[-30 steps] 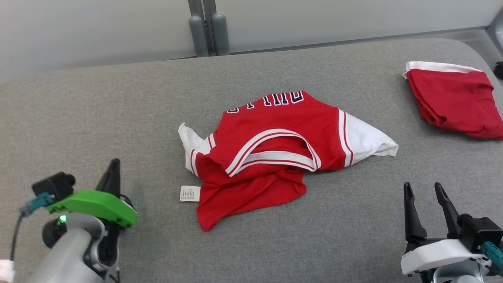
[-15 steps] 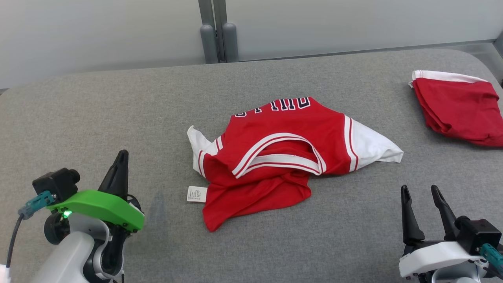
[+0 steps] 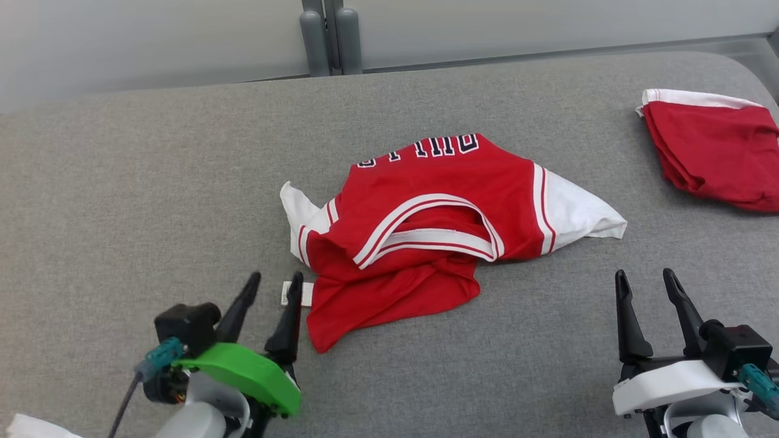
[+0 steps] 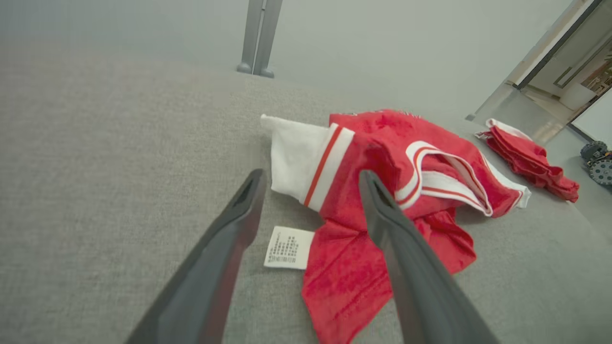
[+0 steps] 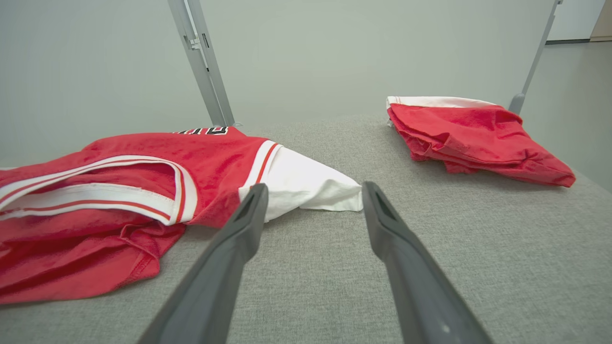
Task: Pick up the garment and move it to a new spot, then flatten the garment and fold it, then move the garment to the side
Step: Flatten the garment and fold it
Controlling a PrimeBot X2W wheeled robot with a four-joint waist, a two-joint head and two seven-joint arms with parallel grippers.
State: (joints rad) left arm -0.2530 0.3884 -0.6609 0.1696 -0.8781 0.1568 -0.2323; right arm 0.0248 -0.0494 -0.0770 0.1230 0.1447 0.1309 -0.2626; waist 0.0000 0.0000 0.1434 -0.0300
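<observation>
Awaiting pickup: crumpled garment (image 3: 426,243) lying on desk (image 3: 152,182). Left hand (image 3: 276,278) being held wide by label (image 4: 289,247), right hand (image 3: 644,275) wide near sleeve (image 3: 578,213). Next, likely: hem needing pinching, lifting.

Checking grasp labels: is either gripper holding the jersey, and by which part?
Nothing is held: the left gripper and right gripper both stand open beside the jersey.

a grey fabric-covered surface (image 3: 122,182) spreads wide. at its far right corner lies a folded red cloth (image 3: 712,152) with a white band along its far edge. behind the surface stand two grey posts (image 3: 324,36), close together, against a pale wall (image 3: 152,42).
</observation>
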